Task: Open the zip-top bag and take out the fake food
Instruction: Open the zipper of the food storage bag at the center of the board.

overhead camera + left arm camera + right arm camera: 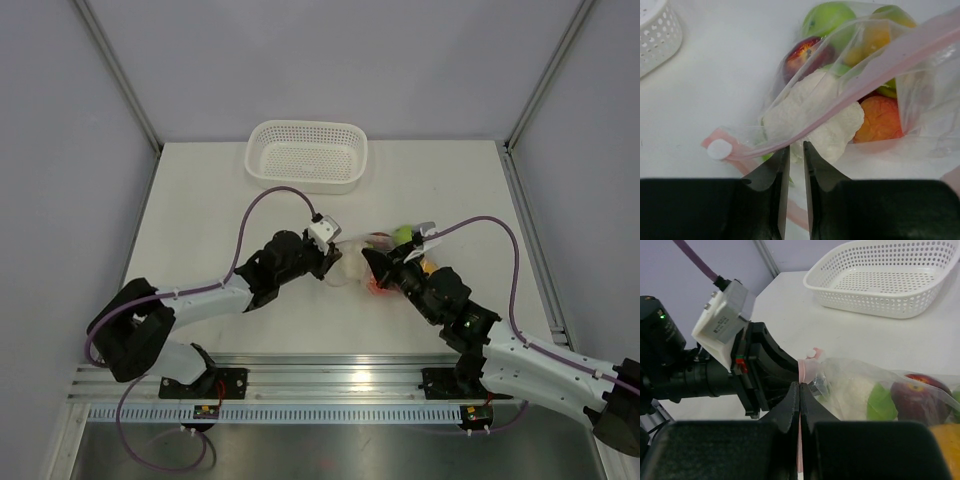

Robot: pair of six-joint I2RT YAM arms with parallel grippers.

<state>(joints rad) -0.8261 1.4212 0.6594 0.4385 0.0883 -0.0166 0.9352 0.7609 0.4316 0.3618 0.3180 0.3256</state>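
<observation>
1. Your left claw [796, 150] was pinched nearly shut on the zip-top bag [932, 105]. Its fingers [774, 190] clamped the clear film right at the pink zip strip [900, 62].
2. Your right claw [799, 387] was closed on the same bag, with a sliver of pink strip caught between its tips. The left claw faced it from the left, almost tip to tip.
3. The bag lay on the worktop [200, 210] between the two claws. Most of its bulk spread ahead and to the right of the right claw.
4. All the fake food [840, 75] you could see sat inside the bag.
5. Just ahead of the left claw was the white cauliflower [810, 117]. Beyond it lay a dark red piece [802, 52], and farther still a green apple [827, 17].
6. Ahead and to the right of that claw were an orange piece [880, 120] and a yellow piece [870, 40].
7. A small white tab [719, 149] sat at the strip's end, just left of the left claw's tips.
8. You could not tell whether the zip was parted.
9. The white perforated basket [307, 155] stood well beyond both claws, apart from the bag.
</observation>
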